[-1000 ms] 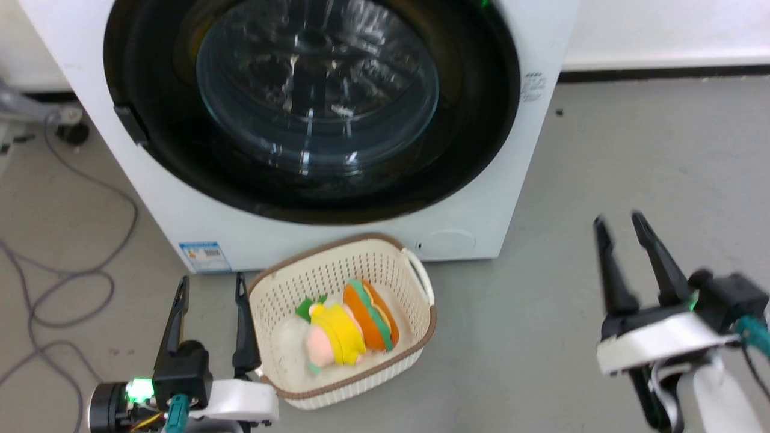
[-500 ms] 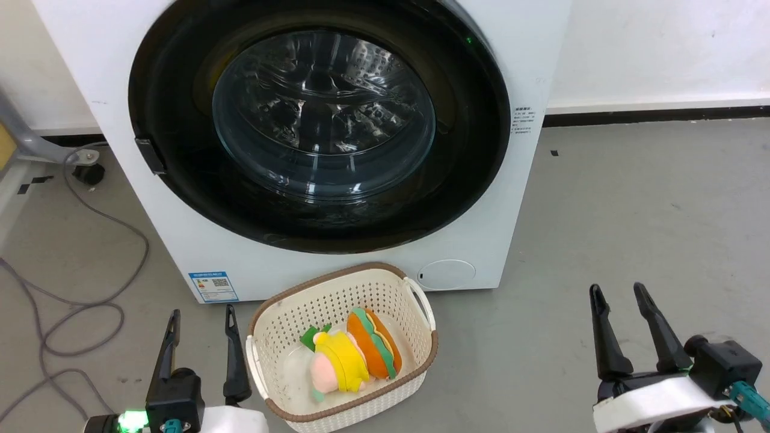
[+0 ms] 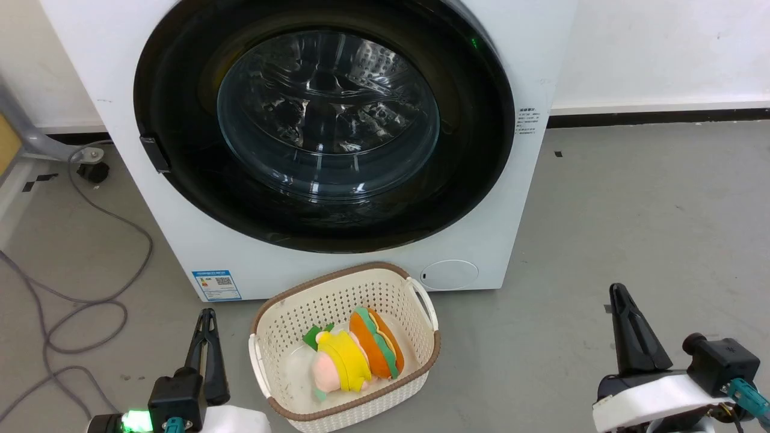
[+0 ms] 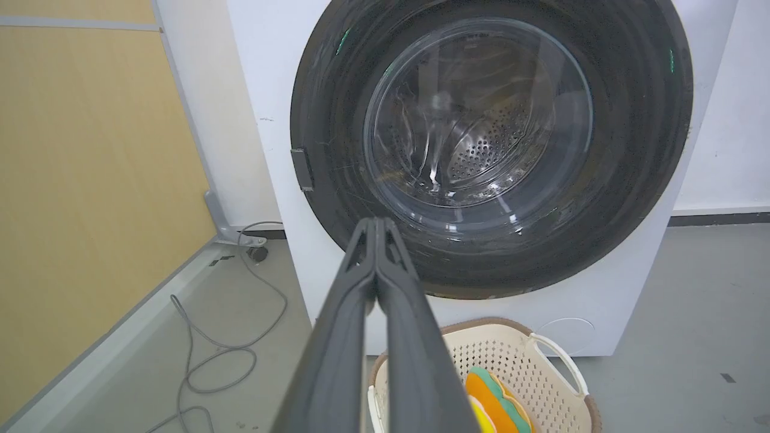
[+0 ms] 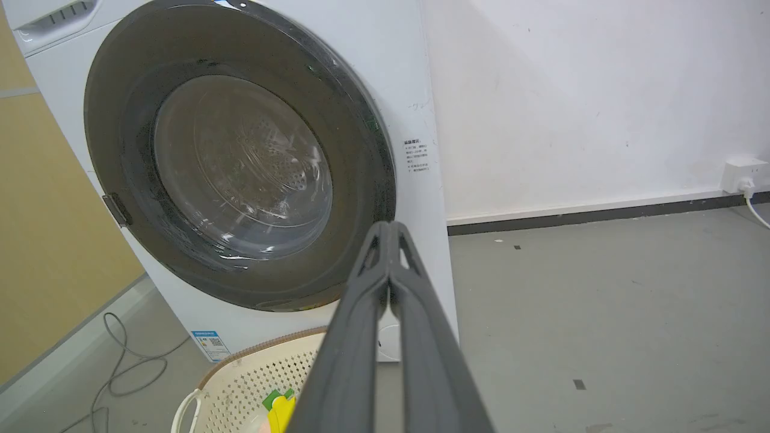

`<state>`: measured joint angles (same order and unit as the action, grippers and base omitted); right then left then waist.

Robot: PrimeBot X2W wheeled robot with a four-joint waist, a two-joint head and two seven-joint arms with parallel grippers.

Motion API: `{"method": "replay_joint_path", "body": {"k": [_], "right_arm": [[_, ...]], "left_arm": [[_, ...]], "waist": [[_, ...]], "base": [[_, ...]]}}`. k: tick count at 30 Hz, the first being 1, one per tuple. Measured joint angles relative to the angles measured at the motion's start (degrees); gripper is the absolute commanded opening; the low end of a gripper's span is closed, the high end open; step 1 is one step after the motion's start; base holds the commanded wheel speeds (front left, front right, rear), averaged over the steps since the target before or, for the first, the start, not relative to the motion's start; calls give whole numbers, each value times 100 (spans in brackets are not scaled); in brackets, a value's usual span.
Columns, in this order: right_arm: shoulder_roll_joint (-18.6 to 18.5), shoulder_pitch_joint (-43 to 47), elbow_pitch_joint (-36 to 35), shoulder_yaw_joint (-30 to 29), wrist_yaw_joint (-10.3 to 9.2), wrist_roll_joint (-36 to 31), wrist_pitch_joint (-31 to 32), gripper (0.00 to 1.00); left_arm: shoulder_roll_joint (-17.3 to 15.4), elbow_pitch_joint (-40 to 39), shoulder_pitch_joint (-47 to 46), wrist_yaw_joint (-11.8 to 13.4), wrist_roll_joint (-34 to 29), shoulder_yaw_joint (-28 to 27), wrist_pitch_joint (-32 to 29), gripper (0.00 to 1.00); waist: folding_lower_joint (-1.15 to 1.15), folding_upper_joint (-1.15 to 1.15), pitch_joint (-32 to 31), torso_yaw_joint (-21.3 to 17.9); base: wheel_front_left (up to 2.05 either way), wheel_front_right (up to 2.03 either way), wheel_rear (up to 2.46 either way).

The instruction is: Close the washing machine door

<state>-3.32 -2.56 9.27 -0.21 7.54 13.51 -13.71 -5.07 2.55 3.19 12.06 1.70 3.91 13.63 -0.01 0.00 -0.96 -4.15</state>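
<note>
Grippers sit nearest in the head view, both clenched on nothing: the left gripper [image 3: 207, 319] just beside the basket [image 3: 289, 313], the right gripper [image 3: 621, 297] well apart over bare floor [image 3: 631, 210]. Beyond the basket stands the machine [image 3: 529, 198]. The door [image 3: 328, 120] lies flat in its front, ahead of and above both grippers, and looks already shut. Its small tab [image 3: 155, 153] sits on the left rim, so the left arm seems nearer if a final press there is needed.
</note>
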Motion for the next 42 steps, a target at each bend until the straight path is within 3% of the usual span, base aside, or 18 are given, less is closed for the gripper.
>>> {"method": "replay_joint_path", "body": {"k": [42], "right_arm": [[0, 10, -330, 5, 0, -499, 509, 0]], "left_arm": [[73, -83, -69, -428, -18, -135, -503, 0]], "waist": [[0, 0, 36, 157]], "base": [[0, 0, 0]]}}
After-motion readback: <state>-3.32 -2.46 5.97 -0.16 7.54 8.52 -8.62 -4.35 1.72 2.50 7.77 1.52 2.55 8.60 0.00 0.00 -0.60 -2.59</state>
